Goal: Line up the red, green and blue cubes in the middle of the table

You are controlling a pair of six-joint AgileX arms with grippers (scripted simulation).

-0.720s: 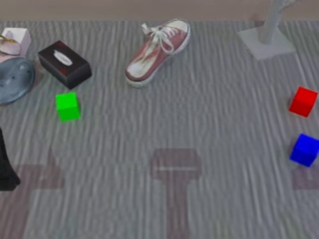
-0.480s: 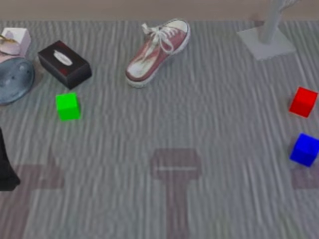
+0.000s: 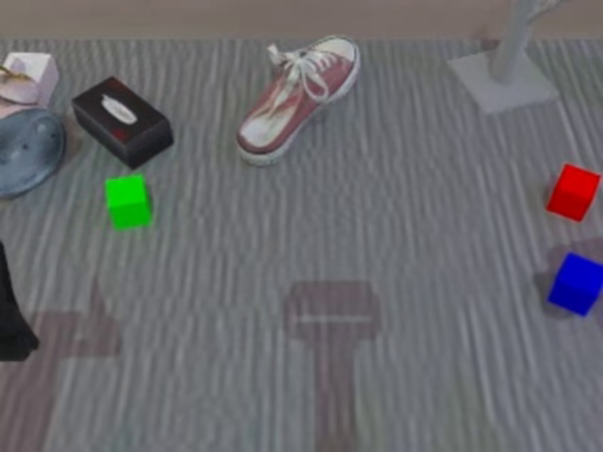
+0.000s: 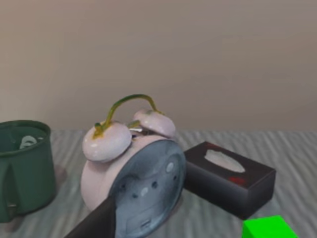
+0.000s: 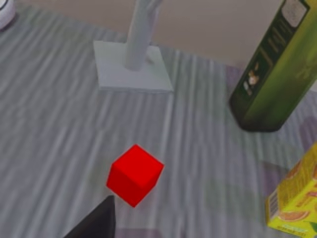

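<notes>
The green cube (image 3: pixel 127 201) rests at the left of the table (image 3: pixel 405 235), just in front of the black tissue box. It also shows low in the left wrist view as the green cube (image 4: pixel 270 229). Red cube (image 3: pixel 573 191) and blue cube (image 3: pixel 576 282) sit apart near the right edge, red farther back. My left gripper (image 3: pixel 11 320) is a dark shape at the left edge, away from the green cube. In the right wrist view a dark part of my right gripper (image 5: pixel 94 223) hovers close to the red cube (image 5: pixel 134 173). Nothing is held.
A red sneaker (image 3: pixel 300 94) lies at the back centre, and a black tissue box (image 3: pixel 122 121) and alarm clock (image 3: pixel 26 146) at the back left. A white stand (image 3: pixel 502 75) is at the back right. Beside the red cube stand a green bottle (image 5: pixel 277 74) and a yellow carton (image 5: pixel 297 198).
A dark shadow patch at the right edge has shifted from in front of the blue cube to right around it. The three cubes and the left arm have not moved.
</notes>
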